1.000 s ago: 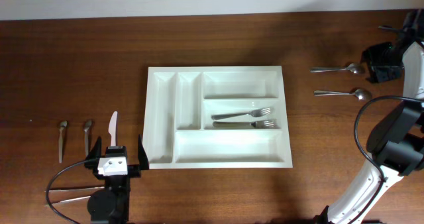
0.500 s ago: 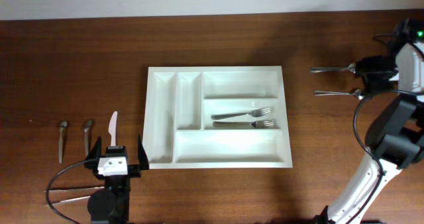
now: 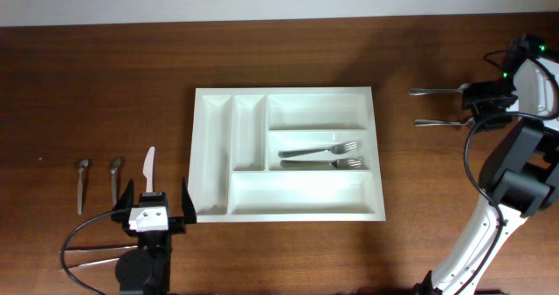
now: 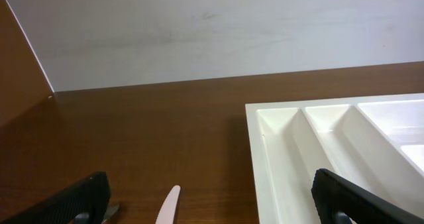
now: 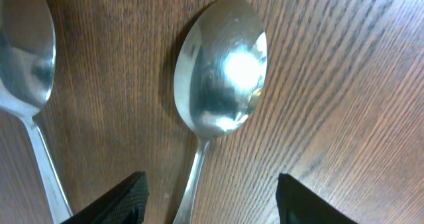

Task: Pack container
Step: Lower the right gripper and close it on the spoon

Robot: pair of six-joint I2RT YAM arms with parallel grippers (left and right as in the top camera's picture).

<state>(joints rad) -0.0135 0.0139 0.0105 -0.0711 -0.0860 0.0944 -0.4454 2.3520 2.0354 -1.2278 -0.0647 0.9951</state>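
The container (image 3: 376, 168) lies at centre frame on the bench (image 3: 105, 85), with two forks (image 3: 321, 155) in its middle long compartment. The left claw (image 3: 157, 199), lower left, is spread wide and empty. The right claw (image 5: 209, 201), upper right, is spread either side of a spoon (image 5: 222, 78) handle, gripping nothing.

Left arm (image 3: 140, 264) was black; white wrist block (image 3: 149, 215) bore two dark screws. Left gripper (image 3: 157, 196) was black-fingered. Right arm (image 3: 515, 168) showed white and black links, a black cable (image 3: 469, 164), green lights (image 3: 506, 55).
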